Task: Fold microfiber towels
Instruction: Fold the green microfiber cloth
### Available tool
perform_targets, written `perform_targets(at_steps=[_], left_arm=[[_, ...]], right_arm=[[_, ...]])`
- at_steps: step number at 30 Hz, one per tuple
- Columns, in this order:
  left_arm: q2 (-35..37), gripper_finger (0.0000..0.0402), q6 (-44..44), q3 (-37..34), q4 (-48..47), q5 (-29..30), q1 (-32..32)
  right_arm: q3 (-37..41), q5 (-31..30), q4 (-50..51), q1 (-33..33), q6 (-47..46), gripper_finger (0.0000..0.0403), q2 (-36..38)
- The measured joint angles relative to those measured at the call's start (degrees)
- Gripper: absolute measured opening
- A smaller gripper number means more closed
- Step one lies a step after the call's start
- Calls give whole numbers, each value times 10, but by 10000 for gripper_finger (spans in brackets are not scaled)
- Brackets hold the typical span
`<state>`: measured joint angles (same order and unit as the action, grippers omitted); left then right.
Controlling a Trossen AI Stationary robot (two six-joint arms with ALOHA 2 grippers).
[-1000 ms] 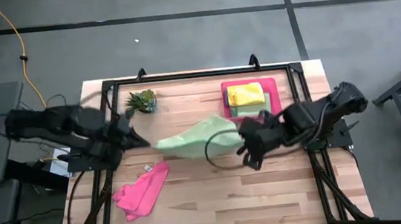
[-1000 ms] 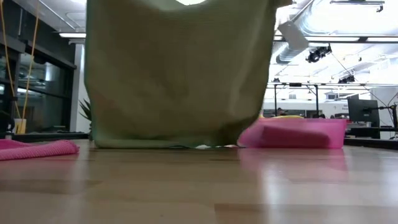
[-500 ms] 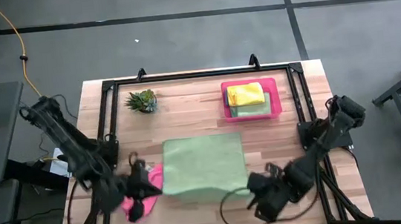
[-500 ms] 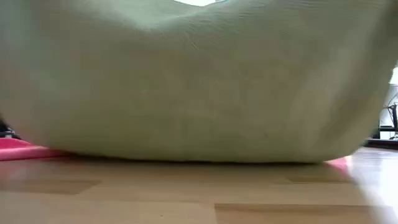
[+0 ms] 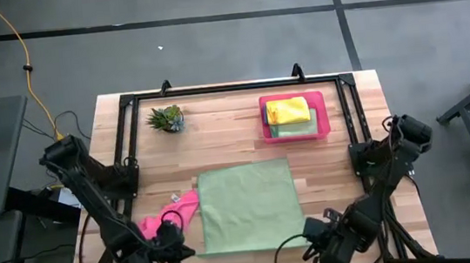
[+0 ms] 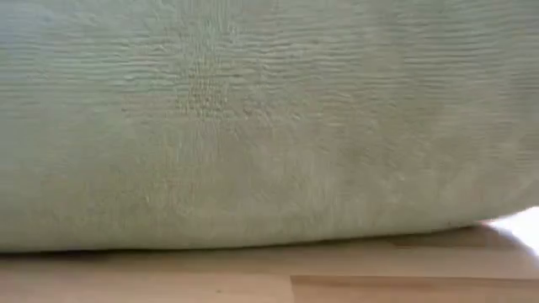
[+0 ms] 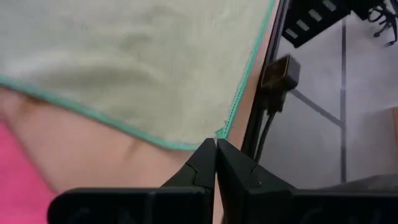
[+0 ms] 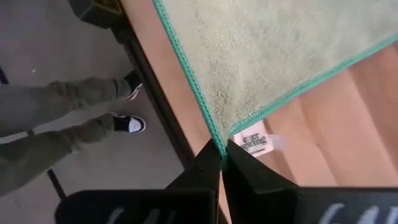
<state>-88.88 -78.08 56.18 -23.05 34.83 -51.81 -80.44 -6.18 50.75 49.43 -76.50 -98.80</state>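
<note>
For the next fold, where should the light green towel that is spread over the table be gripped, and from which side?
Probably at its two near corners. The light green towel is held spread out, so the teal-edged corners offer the only thin edge to pinch. The left claw and right claw, both shut, already hold them, coming from the table's front edge.

Spiky plant at table far edge; pink tray right of it.

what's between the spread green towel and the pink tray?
Bare wood only. In the high view a strip of table separates the light green towel from the pink tray; nothing lies on it.
</note>
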Motion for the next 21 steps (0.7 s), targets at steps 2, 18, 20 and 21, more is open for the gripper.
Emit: perform_targets(at_steps=[2,18,20,21], left_arm=[[27,0,17,0,-32,11,11],[128,0,291,-17,-256,-1,204],[128,0,301,-41,-243,-1,229],[130,0,302,-52,-230,-1,243]], right_arm=[[0,0,17,-15,2,0,0],[3,-1,165,-259,150,0,3],[16,9,163,-286,152,0,3],[23,13,164,-296,154,0,3]])
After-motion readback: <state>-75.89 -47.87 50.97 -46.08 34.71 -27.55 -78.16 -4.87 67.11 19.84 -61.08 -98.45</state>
